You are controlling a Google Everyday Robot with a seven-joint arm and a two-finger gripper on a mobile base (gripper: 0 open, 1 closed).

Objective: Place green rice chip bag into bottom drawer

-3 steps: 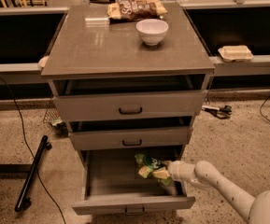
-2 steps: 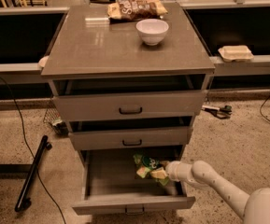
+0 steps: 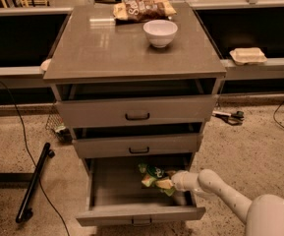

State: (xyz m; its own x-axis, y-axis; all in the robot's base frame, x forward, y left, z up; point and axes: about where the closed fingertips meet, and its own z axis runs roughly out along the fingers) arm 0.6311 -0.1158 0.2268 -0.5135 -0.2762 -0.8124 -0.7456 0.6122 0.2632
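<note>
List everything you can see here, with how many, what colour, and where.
green rice chip bag: one, bright green, inside the bottom drawer, at the gripper
bottom drawer: one, grey, pulled open
upper drawers: two, grey with dark handles, stacked above it
bowl: one, white, on the cabinet top
brown snack bag: one, brown and tan, behind the bowl
tray: one, pale, on the ledge at the picture's right
pole: one, black, on the floor at the picture's left
arm: one, white, reaching into the bottom drawer
gripper: one, white, at the bag
</note>
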